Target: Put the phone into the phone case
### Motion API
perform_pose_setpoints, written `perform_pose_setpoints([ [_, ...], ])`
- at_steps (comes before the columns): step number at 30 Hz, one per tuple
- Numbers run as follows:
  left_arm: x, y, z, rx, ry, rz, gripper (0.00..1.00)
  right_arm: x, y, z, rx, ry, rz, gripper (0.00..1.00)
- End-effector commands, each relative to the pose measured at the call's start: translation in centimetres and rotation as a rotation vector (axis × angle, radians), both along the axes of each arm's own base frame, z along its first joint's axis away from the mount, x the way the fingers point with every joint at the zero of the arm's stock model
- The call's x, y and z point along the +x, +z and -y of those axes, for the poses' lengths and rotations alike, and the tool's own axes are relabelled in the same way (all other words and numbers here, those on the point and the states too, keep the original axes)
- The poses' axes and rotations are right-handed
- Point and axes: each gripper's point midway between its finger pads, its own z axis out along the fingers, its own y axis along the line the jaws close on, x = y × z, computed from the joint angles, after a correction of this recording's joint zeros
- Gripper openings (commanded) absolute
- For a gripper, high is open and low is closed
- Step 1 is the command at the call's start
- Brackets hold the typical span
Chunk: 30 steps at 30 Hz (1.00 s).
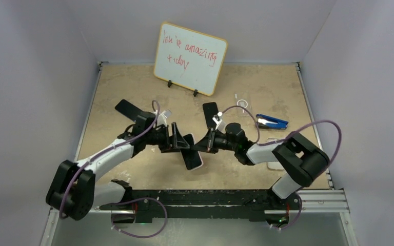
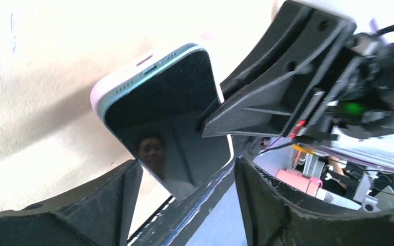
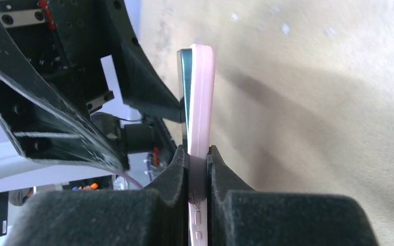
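Note:
The phone (image 1: 192,154), dark screen and teal rim, sits in a pink case and is held above the table between both arms. My right gripper (image 3: 197,154) is shut on the edge of the pink case (image 3: 202,102) with the phone (image 3: 185,77) in it. At the top corner the phone's rim stands slightly out of the case. My left gripper (image 2: 186,164) is open, its fingers (image 2: 107,205) wide apart on either side of the phone's (image 2: 169,107) lower corner. The right gripper's finger (image 2: 267,102) rests on the screen.
A whiteboard (image 1: 190,58) with red writing stands at the back. A blue object (image 1: 272,121) and a small white ring (image 1: 242,103) lie at the right back of the tan table. The black rail (image 1: 225,197) runs along the near edge.

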Motion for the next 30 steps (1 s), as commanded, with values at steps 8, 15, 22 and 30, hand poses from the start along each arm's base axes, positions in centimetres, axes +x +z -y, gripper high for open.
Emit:
perform_pose_setpoints([
  [8, 2.8, 12.3, 0.0, -0.214, -0.003, 0.277, 0.79, 1.5, 13.5, 1.8, 0.202, -0.071, 0.258, 0.0],
  [15, 2.1, 16.4, 0.8, -0.355, -0.061, 0.412, 0.79, 0.4, 18.9, 2.6, 0.338, -0.077, 0.339, 0.0],
  [22, 1.4, 18.8, 1.4, -0.505, -0.095, 0.478, 0.76, -1.1, 21.4, 2.6, 0.453, -0.02, 0.35, 0.0],
  [30, 0.8, 20.9, 1.5, -0.642, -0.082, 0.499, 0.49, -1.9, 21.4, 2.4, 0.5, 0.021, 0.318, 0.0],
])
